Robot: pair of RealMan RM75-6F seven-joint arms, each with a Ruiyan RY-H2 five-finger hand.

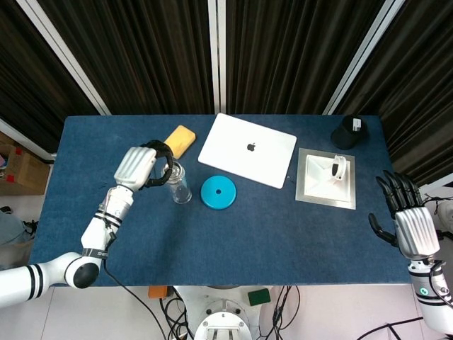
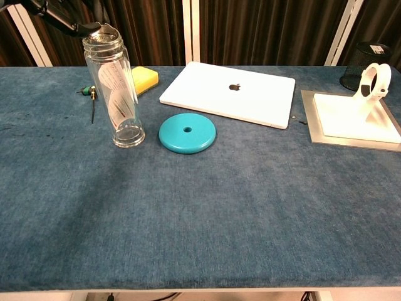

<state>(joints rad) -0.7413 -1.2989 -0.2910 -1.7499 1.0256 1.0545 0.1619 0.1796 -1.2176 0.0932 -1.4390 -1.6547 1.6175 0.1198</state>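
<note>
A clear glass bottle [image 1: 179,188] [image 2: 119,94] with a paper label stands upright and uncapped on the blue table [image 1: 248,234]. My left hand [image 1: 141,166] hovers at its mouth with dark fingers curved apart around the rim. In the chest view only its fingertips [image 2: 69,22] show, one touching the rim's upper left. A teal disc [image 1: 217,192] [image 2: 187,132] with a centre hole lies just right of the bottle. My right hand [image 1: 409,223] hangs off the table's right edge, fingers spread, holding nothing.
Behind the disc lies a shut white laptop [image 1: 247,149] [image 2: 229,93]. A yellow sponge [image 1: 180,139] [image 2: 144,78] and a small screwdriver [image 2: 92,103] lie beside and behind the bottle. A metal plate [image 1: 315,191] [image 2: 351,139] carries a white ring stand [image 1: 340,168]. A black cup [image 1: 349,132] stands back right.
</note>
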